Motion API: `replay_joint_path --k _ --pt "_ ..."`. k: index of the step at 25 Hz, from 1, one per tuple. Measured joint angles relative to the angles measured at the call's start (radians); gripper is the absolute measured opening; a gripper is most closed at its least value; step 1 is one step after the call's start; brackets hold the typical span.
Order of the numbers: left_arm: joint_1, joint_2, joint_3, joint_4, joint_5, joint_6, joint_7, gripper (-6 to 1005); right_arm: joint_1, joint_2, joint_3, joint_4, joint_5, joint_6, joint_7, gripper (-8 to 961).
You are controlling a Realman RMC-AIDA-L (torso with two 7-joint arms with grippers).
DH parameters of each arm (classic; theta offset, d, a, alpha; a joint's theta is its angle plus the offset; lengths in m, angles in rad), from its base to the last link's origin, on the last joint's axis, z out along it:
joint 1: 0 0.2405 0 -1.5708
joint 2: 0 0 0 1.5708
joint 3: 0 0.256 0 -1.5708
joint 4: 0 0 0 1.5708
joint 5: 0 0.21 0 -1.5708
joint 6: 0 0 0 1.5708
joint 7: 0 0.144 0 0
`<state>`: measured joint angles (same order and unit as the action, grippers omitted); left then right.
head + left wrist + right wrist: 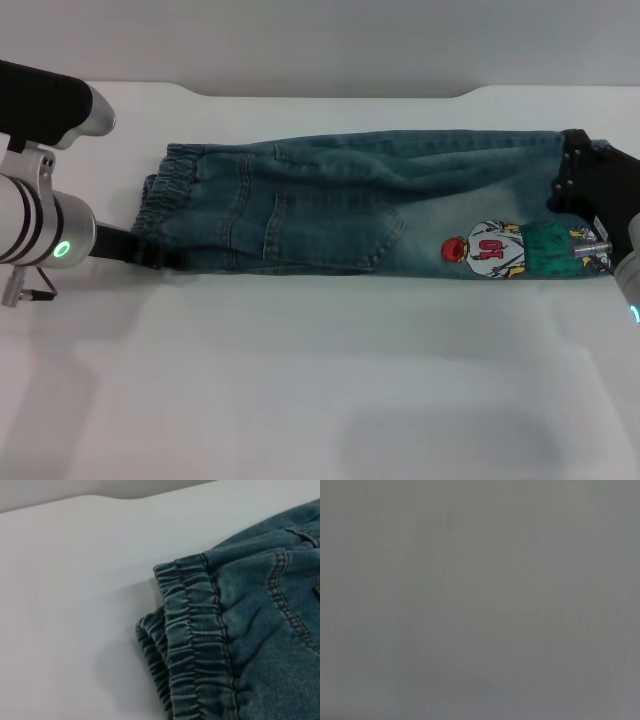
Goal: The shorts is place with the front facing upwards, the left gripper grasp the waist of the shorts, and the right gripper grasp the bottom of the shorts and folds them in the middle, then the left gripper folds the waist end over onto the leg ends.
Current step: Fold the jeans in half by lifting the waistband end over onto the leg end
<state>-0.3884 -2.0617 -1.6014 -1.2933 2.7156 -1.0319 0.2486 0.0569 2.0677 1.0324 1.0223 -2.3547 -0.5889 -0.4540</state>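
Left gripper (150, 250) touching waist (165, 205) at 9 o'clock, jaw state unclear | right gripper (580, 185) sitting on leg ends (560, 150) at 3 o'clock, jaws unclear | risk: folded denim shorts (350, 200) slipping, shallow bite.

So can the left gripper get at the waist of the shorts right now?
Probably yes. The left gripper already sits at the near corner of the waist, nothing lies between them, and the white table beside the band is bare.
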Motion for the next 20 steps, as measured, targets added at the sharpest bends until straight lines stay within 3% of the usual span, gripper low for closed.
replay_joint_path --k 13,16,20 --pt "-0.005 0.002 0.003 0.020 -0.003 0.038 -0.005 818 -0.002 0.000 0.001 0.005 0.000 0.013 -0.002 -1" --pt "-0.002 0.002 0.004 0.020 -0.005 0.047 -0.007 596 -0.006 0.000 0.001 0.012 0.000 0.013 -0.002 -2" --pt "-0.001 0.002 0.008 0.020 -0.005 0.049 -0.007 545 -0.015 0.000 0.006 0.022 -0.003 0.014 -0.002 -2"
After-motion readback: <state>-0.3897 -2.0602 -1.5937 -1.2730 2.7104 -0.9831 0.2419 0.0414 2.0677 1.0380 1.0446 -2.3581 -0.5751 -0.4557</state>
